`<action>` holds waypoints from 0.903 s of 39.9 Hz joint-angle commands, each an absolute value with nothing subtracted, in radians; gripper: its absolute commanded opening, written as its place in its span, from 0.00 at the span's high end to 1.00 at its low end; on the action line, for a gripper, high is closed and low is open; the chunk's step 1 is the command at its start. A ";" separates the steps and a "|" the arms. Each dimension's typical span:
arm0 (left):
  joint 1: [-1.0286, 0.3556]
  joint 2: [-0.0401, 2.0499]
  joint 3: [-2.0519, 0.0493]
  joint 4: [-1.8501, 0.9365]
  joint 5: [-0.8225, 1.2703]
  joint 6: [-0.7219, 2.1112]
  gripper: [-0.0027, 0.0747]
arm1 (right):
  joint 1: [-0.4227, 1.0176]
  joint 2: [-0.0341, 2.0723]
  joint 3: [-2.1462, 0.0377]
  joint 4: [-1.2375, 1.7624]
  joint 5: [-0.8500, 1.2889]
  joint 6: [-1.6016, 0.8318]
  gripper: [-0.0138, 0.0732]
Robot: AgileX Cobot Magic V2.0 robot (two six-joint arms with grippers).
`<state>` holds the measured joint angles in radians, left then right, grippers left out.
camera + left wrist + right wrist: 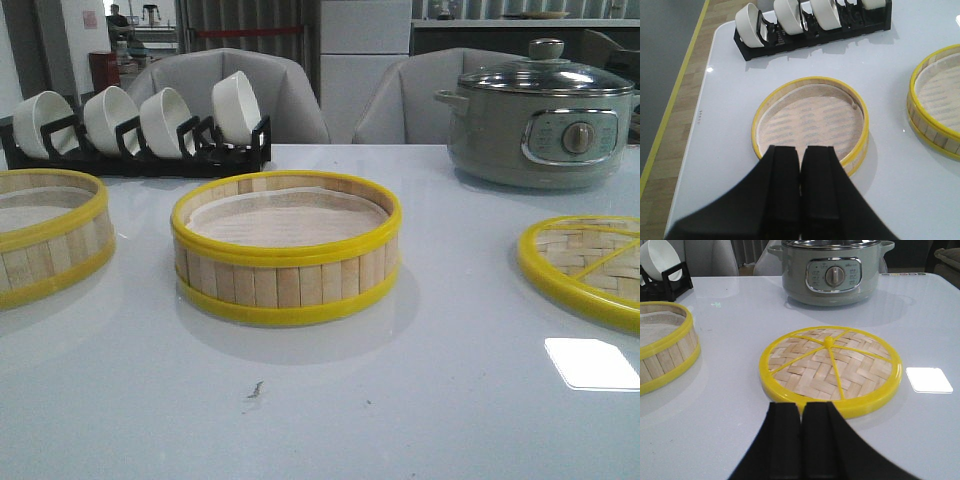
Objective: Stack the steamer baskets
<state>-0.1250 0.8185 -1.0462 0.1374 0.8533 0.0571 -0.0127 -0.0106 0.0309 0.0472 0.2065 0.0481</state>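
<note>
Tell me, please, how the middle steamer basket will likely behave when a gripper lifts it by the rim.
The middle steamer basket probably feels light and fairly stiff: thin bamboo slats, plastic rims. Its smooth yellow rim may slip. Wide and shallow, it should not tip.

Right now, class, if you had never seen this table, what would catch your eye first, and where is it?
Probably the steamer basket standing mid-table, its yellow rims bright against the white top. Its twin sits at the left edge, and the flat woven lid lies to the right. Behind stand a grey-green electric pot and a rack of white bowls.
</note>
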 commanded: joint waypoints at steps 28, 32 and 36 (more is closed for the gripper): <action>-0.132 0.818 -1.080 0.111 0.785 0.055 0.85 | -0.009 0.018 -0.241 0.053 0.200 0.210 0.78; -0.132 0.821 -1.080 0.104 0.785 0.055 0.85 | -0.009 0.173 -0.408 0.054 0.309 0.210 0.78; -0.132 0.840 -1.080 0.104 0.785 0.055 0.85 | -0.009 0.400 -0.545 0.052 0.295 0.207 0.78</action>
